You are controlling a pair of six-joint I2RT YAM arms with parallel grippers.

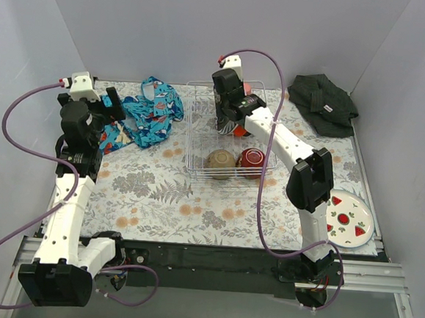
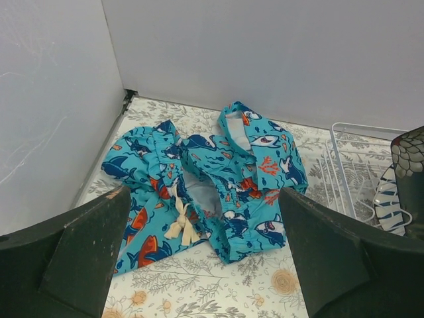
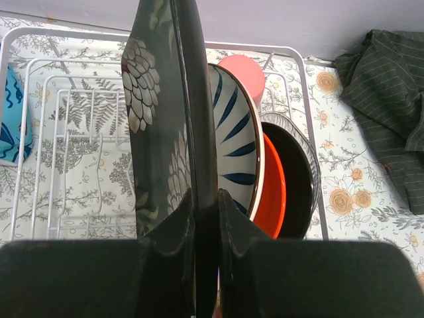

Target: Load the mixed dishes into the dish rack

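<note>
Dish rack [image 1: 200, 128]: table's far edge. Dark square plate [image 3: 156, 132]: upright inside it, clamped by the right gripper [image 3: 205, 195], not yet released. Outstanding: watermelon-print white plate [image 1: 348, 217], table's right edge. Loaded: blue-striped white plate [image 3: 235, 139], orange plate [image 3: 271, 192], black dish [image 3: 295, 179], cream bowl [image 1: 220, 160], dark red bowl [image 1: 252, 158], pink cup [image 3: 244, 71]. Left gripper [image 2: 204, 199]: jaws wide, empty.

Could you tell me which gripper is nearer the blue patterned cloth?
Left. The left gripper hangs open beside the blue patterned cloth; the right gripper is farther off at the dish rack, shut on the dark square plate.
</note>
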